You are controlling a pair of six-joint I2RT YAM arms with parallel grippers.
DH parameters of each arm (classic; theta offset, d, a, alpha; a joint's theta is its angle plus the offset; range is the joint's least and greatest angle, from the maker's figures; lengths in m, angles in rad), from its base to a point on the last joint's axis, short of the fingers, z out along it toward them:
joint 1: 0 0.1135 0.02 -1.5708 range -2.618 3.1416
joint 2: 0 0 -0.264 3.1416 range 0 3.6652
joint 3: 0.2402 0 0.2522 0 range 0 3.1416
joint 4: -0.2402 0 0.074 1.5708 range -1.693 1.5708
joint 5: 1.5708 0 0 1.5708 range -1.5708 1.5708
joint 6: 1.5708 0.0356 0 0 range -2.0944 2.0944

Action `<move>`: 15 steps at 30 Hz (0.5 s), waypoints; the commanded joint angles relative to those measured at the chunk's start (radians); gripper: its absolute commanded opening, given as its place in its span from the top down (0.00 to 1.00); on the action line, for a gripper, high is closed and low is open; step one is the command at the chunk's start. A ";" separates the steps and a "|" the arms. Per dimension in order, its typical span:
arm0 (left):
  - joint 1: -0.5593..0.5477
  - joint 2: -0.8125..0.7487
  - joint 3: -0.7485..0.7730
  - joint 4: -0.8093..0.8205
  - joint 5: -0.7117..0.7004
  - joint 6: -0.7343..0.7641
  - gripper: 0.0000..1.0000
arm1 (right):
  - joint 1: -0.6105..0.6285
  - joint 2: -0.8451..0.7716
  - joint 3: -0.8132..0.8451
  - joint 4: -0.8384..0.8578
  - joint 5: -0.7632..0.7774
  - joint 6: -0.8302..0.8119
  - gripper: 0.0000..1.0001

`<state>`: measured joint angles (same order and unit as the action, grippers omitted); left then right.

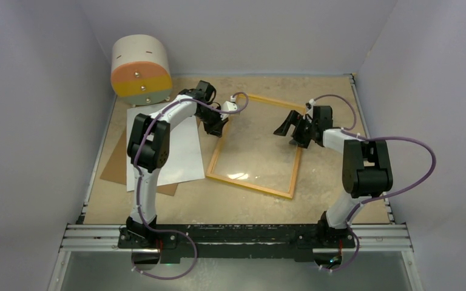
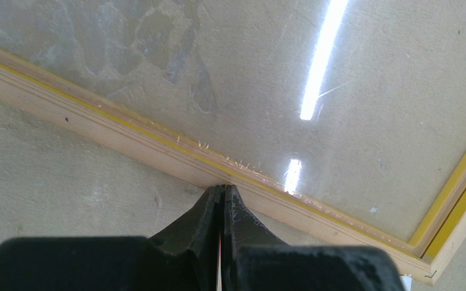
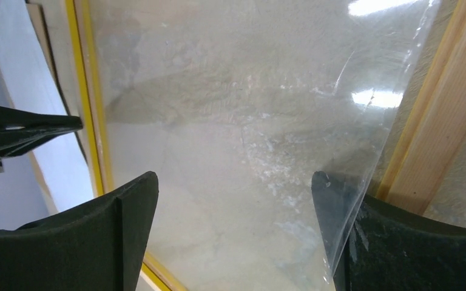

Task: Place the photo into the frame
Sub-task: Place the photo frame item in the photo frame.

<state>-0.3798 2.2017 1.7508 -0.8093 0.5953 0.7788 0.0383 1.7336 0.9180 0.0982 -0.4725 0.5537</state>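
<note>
Photo: the photo (image 1: 179, 151) lay flat with its plain white side up, just beside the left rim of the frame (image 1: 249, 187), with none of it inside the frame.
Under the photo: a brown board (image 1: 114, 163) stuck out past its edge on the side away from the frame.
Frame: it lay flat and skewed on the counter (image 1: 188, 206), its rim wood-coloured with a yellow inner edge.
Inside the frame: a clear sheet (image 3: 249, 91) lay there, catching the light. One edge ran in front of the right pincer's right finger; I could not tell whether they touched.
Left pincer: the left pincer (image 2: 223, 189) was pressed together with nothing seen between its tips, which were at the outer side of the frame's left rim, on the side where the photo lay. It was not on the photo.
Right pincer: the right pincer (image 3: 233, 179) was spread wide and gripping nothing, above the right part of the frame. Most of the frame's width lay between it and the photo.
Beyond the frame's far-left corner: a pale drum (image 1: 141, 70) with orange and yellow bands stood there.
</note>
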 commanded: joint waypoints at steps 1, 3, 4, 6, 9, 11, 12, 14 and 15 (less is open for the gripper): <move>-0.024 0.013 -0.050 -0.059 0.003 0.026 1.00 | 0.006 -0.040 0.046 -0.069 0.044 -0.055 0.01; -0.024 0.015 -0.049 -0.059 0.003 0.027 1.00 | 0.007 -0.048 0.047 -0.074 0.051 -0.057 0.01; -0.024 0.015 -0.047 -0.060 0.003 0.027 1.00 | 0.008 -0.051 0.049 -0.080 0.058 -0.057 0.01; -0.024 0.016 -0.046 -0.060 0.003 0.027 1.00 | 0.010 -0.051 0.063 -0.107 0.085 -0.066 0.01; -0.024 0.017 -0.043 -0.063 0.003 0.027 1.00 | 0.012 -0.059 0.086 -0.178 0.162 -0.083 0.01; -0.024 0.019 -0.043 -0.063 0.003 0.028 1.00 | 0.016 -0.069 0.097 -0.203 0.206 -0.093 0.01; -0.024 0.019 -0.043 -0.064 0.003 0.028 1.00 | 0.017 -0.073 0.103 -0.213 0.222 -0.096 0.01; -0.024 0.021 -0.043 -0.066 0.005 0.027 1.00 | 0.022 -0.080 0.111 -0.222 0.246 -0.104 0.01; -0.024 0.021 -0.042 -0.066 0.007 0.027 1.00 | 0.025 -0.083 0.110 -0.223 0.258 -0.106 0.01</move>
<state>-0.3798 2.1986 1.7454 -0.8040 0.5953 0.7799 0.0525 1.7081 0.9848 -0.0704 -0.3099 0.4850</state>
